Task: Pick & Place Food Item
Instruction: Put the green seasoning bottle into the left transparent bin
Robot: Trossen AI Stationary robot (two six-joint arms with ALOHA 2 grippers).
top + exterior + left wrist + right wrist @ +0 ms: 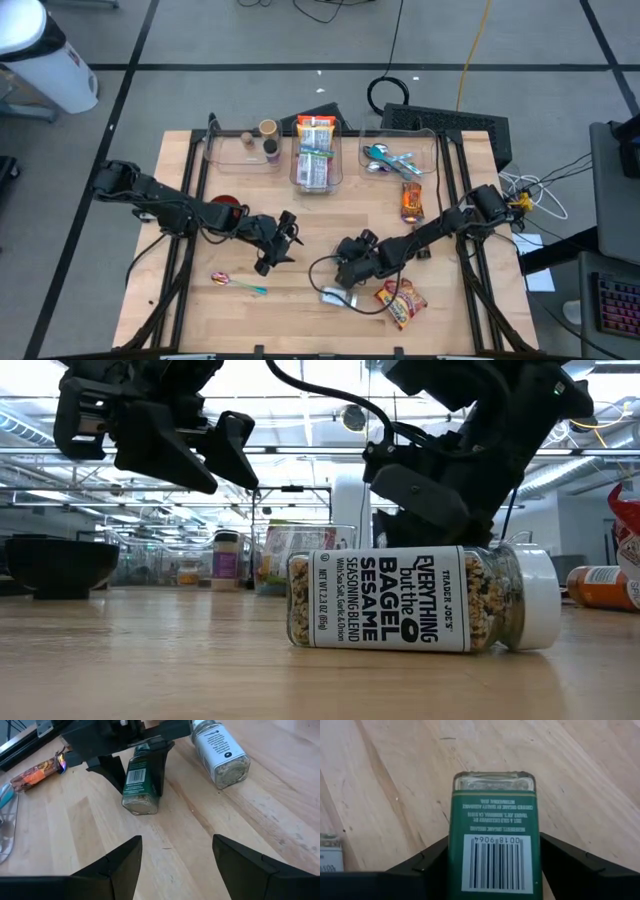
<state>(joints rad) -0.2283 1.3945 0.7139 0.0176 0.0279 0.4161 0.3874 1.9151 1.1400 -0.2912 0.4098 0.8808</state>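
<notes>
Green-label jar [494,845] clamped in right gripper [352,262]; left gripper [283,240] apart, empty.

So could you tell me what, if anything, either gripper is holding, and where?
The right gripper clamps the green-labelled jar across its body. The left gripper is open, holding nothing.

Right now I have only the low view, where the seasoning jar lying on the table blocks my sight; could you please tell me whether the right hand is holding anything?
Observer: Yes. The right hand is shut on a green-labelled jar, which sits between its two fingers.
Operator: Thank you. Is the left hand carrying something as well?
Observer: No. The left hand is open and empty, with only bare table showing between its fingers, and it is apart from the green-labelled jar.
</notes>
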